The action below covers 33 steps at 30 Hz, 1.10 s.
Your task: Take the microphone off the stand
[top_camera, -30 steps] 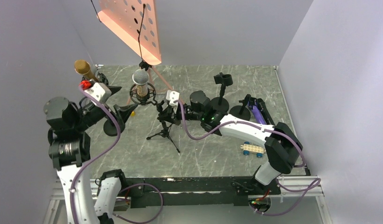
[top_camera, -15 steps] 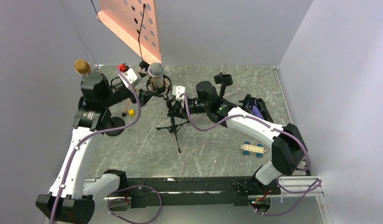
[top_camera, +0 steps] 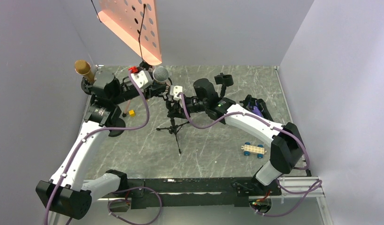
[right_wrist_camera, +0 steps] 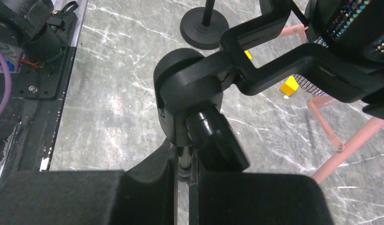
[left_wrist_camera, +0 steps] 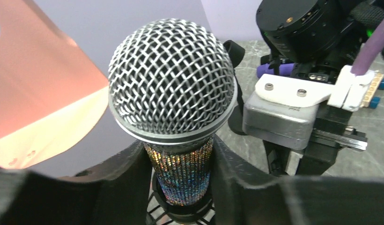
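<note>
Two claws share the work at the back of the desk (top_camera: 218,154): our right claw (right_wrist_camera: 183,171) is clamped tight on the thin stem of the stand (right_wrist_camera: 190,89), just under its clip, which we judge pins the tripod down. The microphone (left_wrist_camera: 171,84) sits upright in that clip, mesh head up. Our left claw (left_wrist_camera: 180,176), about half open, presses its fingers (left_wrist_camera: 127,183) against both sides of the glittered handle, placed to pull it free.
</note>
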Each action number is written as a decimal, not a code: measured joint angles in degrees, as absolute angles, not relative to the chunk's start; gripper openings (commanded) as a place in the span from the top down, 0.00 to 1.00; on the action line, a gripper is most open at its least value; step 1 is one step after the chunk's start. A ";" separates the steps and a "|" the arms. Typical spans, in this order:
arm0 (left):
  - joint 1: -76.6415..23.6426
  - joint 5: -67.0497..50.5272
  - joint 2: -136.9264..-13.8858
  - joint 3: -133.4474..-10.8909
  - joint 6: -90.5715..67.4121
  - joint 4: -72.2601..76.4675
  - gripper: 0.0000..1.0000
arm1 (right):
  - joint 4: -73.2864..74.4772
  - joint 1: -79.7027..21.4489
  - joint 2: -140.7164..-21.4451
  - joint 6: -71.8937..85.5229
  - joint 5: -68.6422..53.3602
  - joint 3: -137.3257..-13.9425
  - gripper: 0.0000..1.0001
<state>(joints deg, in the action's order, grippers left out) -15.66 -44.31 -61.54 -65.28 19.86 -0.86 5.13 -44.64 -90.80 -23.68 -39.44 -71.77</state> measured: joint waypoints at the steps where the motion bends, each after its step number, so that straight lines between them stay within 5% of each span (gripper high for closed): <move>1: -15.94 -44.53 -61.71 -65.36 20.01 -0.97 0.81 | 5.41 -44.53 -90.89 -23.66 -39.51 -71.96 1.00; 5: -16.27 -44.60 -62.02 -66.48 20.10 -2.02 1.00 | 6.07 -43.99 -91.33 -23.44 -40.47 -72.47 1.00; 23: -18.00 -48.53 -63.83 -92.95 9.34 -6.09 1.00 | 6.02 -42.28 -94.94 -20.38 -42.52 -76.01 1.00; 29: -18.06 -49.93 -64.75 -102.78 6.92 -5.21 1.00 | 8.27 -42.41 -94.80 -21.17 -40.23 -75.61 0.32; 33: -18.06 -50.22 -63.11 -103.15 9.19 -8.49 1.00 | 16.08 -42.28 -94.78 -23.03 -36.36 -74.85 0.16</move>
